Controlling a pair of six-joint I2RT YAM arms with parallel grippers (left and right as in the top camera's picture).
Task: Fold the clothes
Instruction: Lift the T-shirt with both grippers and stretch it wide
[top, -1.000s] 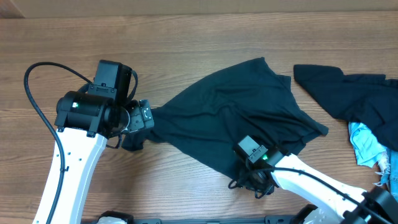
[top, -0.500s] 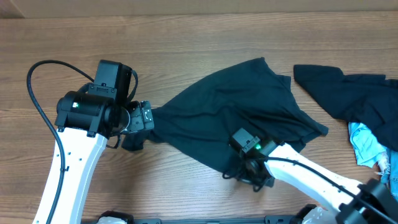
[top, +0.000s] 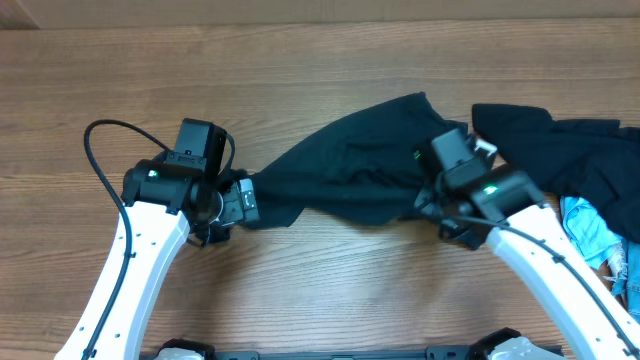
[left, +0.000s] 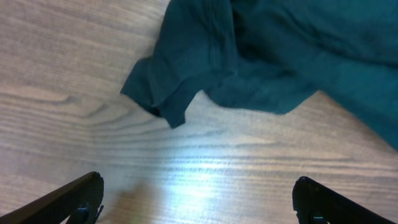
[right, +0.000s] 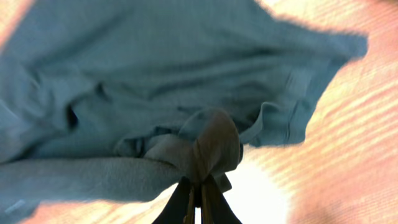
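The dark T-shirt (top: 350, 170) lies bunched across the middle of the table, its left end drawn out to a point. In the overhead view my right gripper (top: 440, 212) is at its right side. The right wrist view shows that gripper (right: 199, 199) shut on a gathered bunch of the shirt's fabric (right: 211, 146), with the rest hanging beyond. My left gripper (top: 232, 212) is at the shirt's left tip. Its fingers (left: 81, 199) stand wide open over bare wood, and the shirt's corner (left: 165, 93) lies just ahead of them, not touched.
A pile of other clothes sits at the right edge: a dark garment (top: 570, 150) and a light blue one (top: 590, 230) below it. The wooden table (top: 330, 290) shows bare in front of the shirt and along the back.
My right gripper has shut on the shirt's near edge and carried it up and to the right, folding the fabric over. The left arm has shifted slightly right, still open.
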